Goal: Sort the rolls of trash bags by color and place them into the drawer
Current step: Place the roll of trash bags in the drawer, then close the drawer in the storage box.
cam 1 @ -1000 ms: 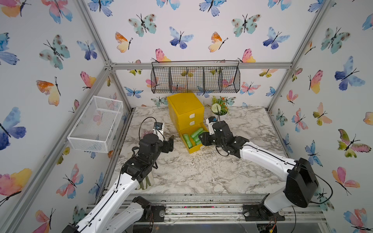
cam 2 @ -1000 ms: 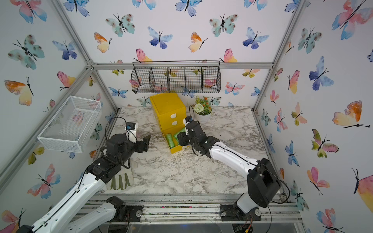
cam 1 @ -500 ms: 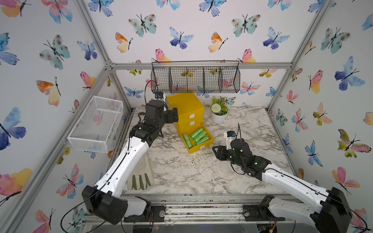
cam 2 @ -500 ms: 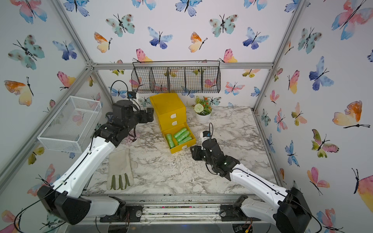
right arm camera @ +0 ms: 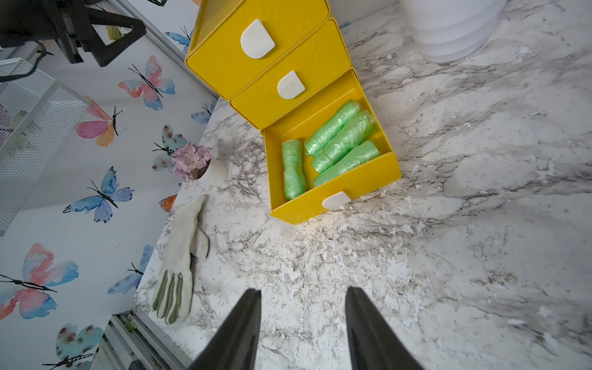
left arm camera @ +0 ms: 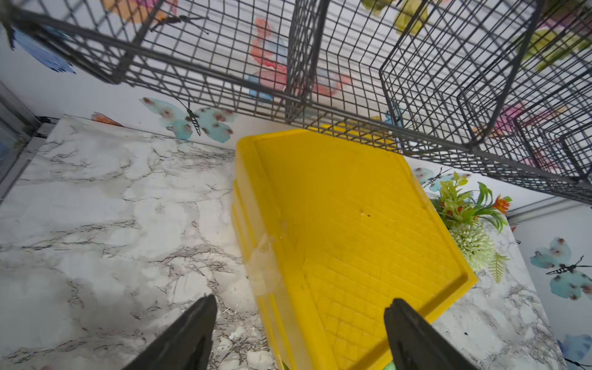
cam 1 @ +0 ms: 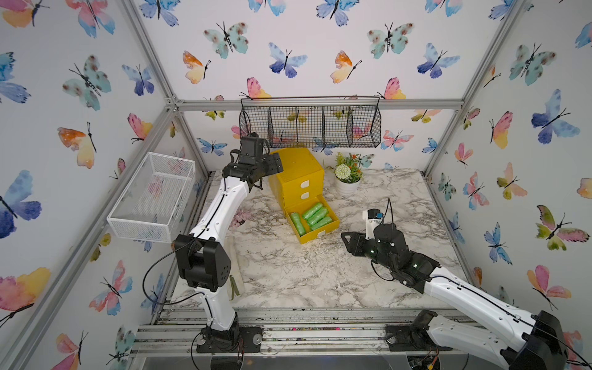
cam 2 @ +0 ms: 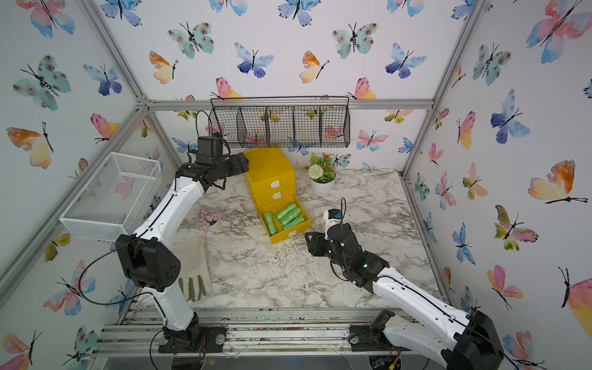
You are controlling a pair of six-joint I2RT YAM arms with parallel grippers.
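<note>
Since a second ago, when you had the right gripper (cam 1: 347, 238) at the mouth of the bottom drawer (right arm camera: 301, 208), it has pulled back over the marble table (cam 1: 304, 275). It now sits near the drawer front but clear of it, jaws parted, empty. The left gripper (left arm camera: 299, 301) has gone forward, at about the same height, to beside the yellow chest (cam 1: 298, 169). Its fingers are spread wide and straddle the chest's top side edge, holding nothing; whether they touch, I cannot tell.

My reading:
- The green batch looks done. Four green rolls (right arm camera: 339, 141) lie in the pulled-out bottom drawer, three side by side on a slant and one crosswise next to them.
- No pink or lilac roll shows anywhere. The upper two drawers are shut, contents hidden.
- You probably still have to steady the chest and push that drawer home.

Materials:
- Rolls: crinkly glossy film, soft cylinders.
- Chest: hard moulded plastic, faintly gridded top, rounded white tab handles.
- Table: marble print, flaked white before the drawer.
- Nearby: a pale work glove (right arm camera: 179, 256) lying flat, and a small pink flower pot (right arm camera: 192, 160).
</note>
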